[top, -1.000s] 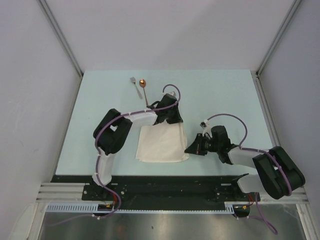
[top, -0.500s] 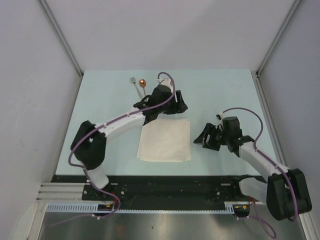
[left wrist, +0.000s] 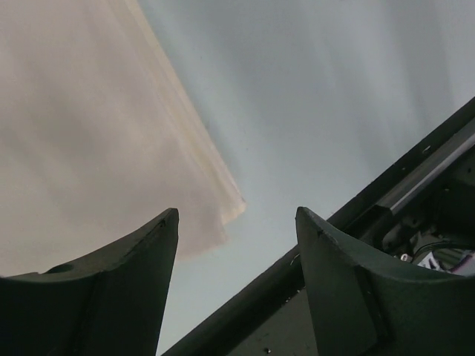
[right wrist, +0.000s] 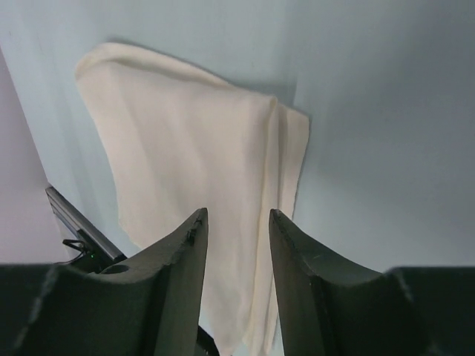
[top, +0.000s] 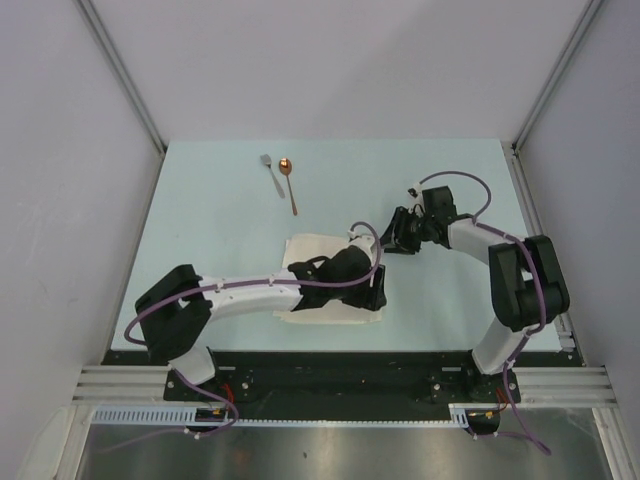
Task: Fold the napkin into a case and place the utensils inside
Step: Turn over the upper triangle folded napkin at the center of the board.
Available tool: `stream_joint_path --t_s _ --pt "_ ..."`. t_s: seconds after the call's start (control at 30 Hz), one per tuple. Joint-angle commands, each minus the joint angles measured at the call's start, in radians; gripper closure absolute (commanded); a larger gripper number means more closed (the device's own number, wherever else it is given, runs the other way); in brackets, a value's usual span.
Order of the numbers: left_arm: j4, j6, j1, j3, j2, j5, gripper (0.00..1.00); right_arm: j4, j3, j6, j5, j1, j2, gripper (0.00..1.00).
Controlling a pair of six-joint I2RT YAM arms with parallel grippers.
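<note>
On the pale blue desk point(top: 200, 230) the napkin point(top: 312, 247) lies at the middle near edge, folded into a layered, roughly square pad and not yet a narrow strip. It looks like soft, light cloth whose layers could slide apart, so I'd pinch through all of them at the corners. The left jaws hang wide open and empty over its near right corner, and the right jaws stand part open and empty just beside its far right corner. The fork point(top: 270, 172) and spoon point(top: 289, 180) lie well apart from it at the far left.
</note>
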Motion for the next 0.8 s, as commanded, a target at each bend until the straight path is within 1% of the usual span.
stream_joint_path --t_s 0.0,0.07,0.17,0.27,0.53,0.7,0.77 --pt "0.005 -0.009 -0.025 -0.005 0.031 -0.059 0.31 0.012 0.104 -0.068 -0.016 0.011 0.083 0.57" --pt "0.005 -0.014 -0.028 -0.002 0.049 -0.05 0.31 -0.001 0.151 -0.086 -0.007 0.013 0.131 0.59" --pt "-0.004 -0.028 -0.033 -0.004 0.067 -0.044 0.36 -0.014 0.194 -0.106 -0.005 0.021 0.18 0.6" --pt "0.008 -0.037 -0.039 -0.013 0.078 -0.033 0.36 -0.021 0.22 -0.121 0.011 0.033 0.206 0.61" --pt "0.015 -0.051 -0.065 -0.017 0.095 -0.013 0.32 -0.034 0.246 -0.138 0.045 0.048 0.252 0.63" --pt "0.011 -0.051 -0.068 -0.011 0.1 -0.015 0.36 -0.042 0.262 -0.151 0.07 0.05 0.27 0.65" --pt "0.002 -0.046 -0.07 0.002 0.11 -0.012 0.38 -0.05 0.271 -0.151 0.076 0.048 0.276 0.7"
